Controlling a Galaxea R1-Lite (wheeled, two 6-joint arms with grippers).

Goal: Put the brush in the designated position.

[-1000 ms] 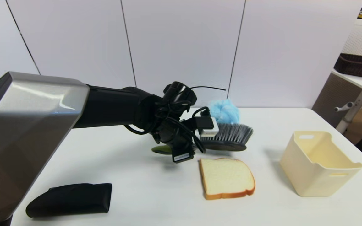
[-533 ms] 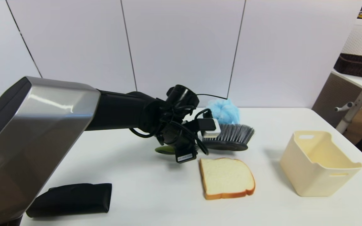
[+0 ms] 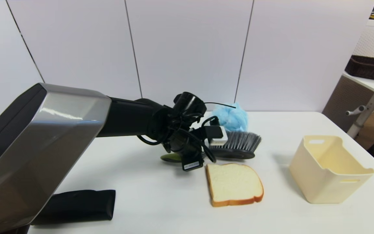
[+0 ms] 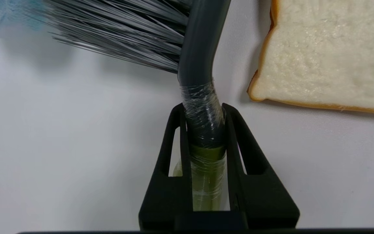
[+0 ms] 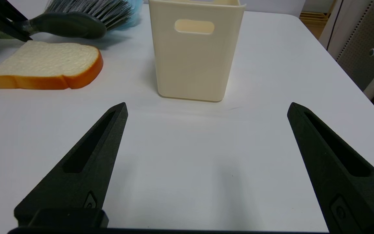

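The left gripper is closed tight on the brush, its two black fingers pinching the slim handle just where the grey neck meets the green grip, a stretch wrapped in clear film. The brush lies nearly level just behind the bread slice, its dark oval head low over or on the bench, I cannot tell which, bristles pointing up and back toward the blue pouf close behind it. It looks light and rigid in handle and head, so it should carry without sagging; the bristles are the only soft part and would splay if pressed. The film looks glossy and probably slick, and the head hangs well out from the grip, so the brush could twist or slide in a loose hold; the narrow neck is a sensible place to take it. The cream bin stands well to the right of the bread slice. The right gripper sits parked in front of the bin, fingers spread wide and empty.
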